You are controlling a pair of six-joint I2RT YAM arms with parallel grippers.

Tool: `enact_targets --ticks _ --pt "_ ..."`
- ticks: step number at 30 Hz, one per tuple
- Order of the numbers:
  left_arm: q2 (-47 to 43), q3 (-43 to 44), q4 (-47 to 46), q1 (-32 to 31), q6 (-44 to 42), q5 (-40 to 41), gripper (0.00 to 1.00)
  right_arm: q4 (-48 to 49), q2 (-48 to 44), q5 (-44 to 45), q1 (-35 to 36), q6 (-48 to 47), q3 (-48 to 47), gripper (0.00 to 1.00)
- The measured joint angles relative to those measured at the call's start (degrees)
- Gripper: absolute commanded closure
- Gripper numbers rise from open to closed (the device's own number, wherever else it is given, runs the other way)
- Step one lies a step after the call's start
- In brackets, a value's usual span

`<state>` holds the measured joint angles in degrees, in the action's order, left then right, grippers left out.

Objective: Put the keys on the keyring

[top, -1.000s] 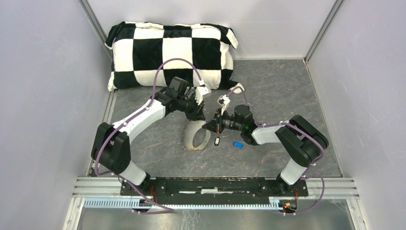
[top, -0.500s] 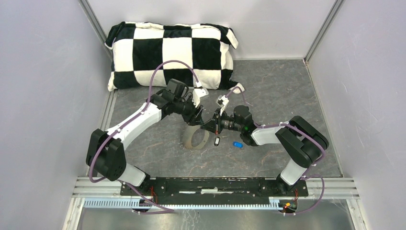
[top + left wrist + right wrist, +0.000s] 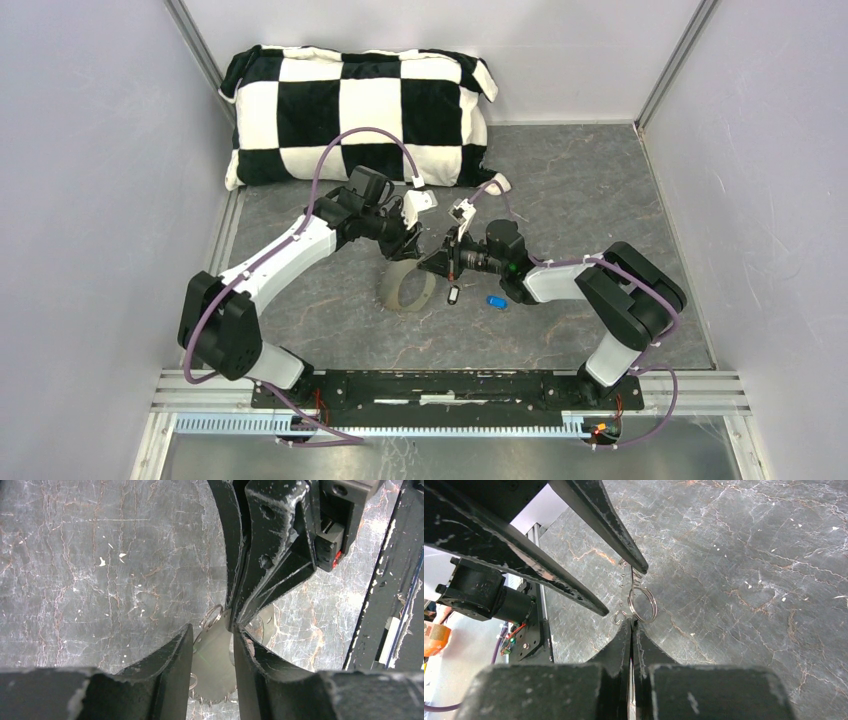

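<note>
The keyring is a grey jagged-edged loop held up between both arms, with small split rings at its top. My right gripper is shut on its top edge; a thin silvery strip runs between the pressed fingers, and a split ring sits just ahead. My left gripper faces it. Its jaws stand apart on either side of the keyring's grey face. The black-headed key and the blue-headed key lie loose on the floor to the right of the loop.
A black-and-white chequered pillow lies against the back wall. Pale walls close in the marbled grey floor on the left, right and back. The arms' base rail runs along the near edge.
My left gripper's jaws have spread apart and moved slightly left. The right gripper has closed on the loop's top. Both keys lie where they were.
</note>
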<state>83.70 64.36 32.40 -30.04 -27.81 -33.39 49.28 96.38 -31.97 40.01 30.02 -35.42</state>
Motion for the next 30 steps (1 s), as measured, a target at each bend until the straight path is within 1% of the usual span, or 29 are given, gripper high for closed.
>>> enact_targets --ticks 2,4,5,10,17,20,23,30 --pt "0.35 0.0 -0.44 -0.11 -0.39 0.02 0.6 -0.35 0.0 -0.07 0.2 -0.22 -0.26 0.99" --pt "0.7 -0.02 -0.94 -0.2 -0.61 -0.02 0.63 -0.57 0.0 -0.15 0.37 -0.35 -0.52 0.98" --pt "0.98 -0.02 -1.16 -0.28 -0.68 -0.07 0.66 -0.74 0.0 -0.17 0.42 -0.39 -0.68 0.98" --pt "1.29 -0.24 -1.64 -0.46 -1.75 0.04 0.87 -1.86 0.0 -0.44 0.5 -1.11 -1.16 0.98" --pt "1.27 -0.31 -1.86 -0.76 -2.25 1.84 0.97 -2.89 0.0 -0.55 0.48 -1.99 -1.18 0.98" --pt "1.27 -0.31 -2.23 -0.98 -1.81 2.54 0.98 -3.08 0.0 -0.5 0.39 -1.99 -1.18 0.96" --pt "1.27 -0.42 -3.04 -1.07 0.02 3.3 0.98 -3.3 0.0 -0.22 0.37 -2.01 -1.22 0.91" --pt "0.85 -1.99 -7.32 -1.01 9.46 5.31 0.98 -5.75 -1.27 0.74 0.46 -2.45 -1.22 0.79"
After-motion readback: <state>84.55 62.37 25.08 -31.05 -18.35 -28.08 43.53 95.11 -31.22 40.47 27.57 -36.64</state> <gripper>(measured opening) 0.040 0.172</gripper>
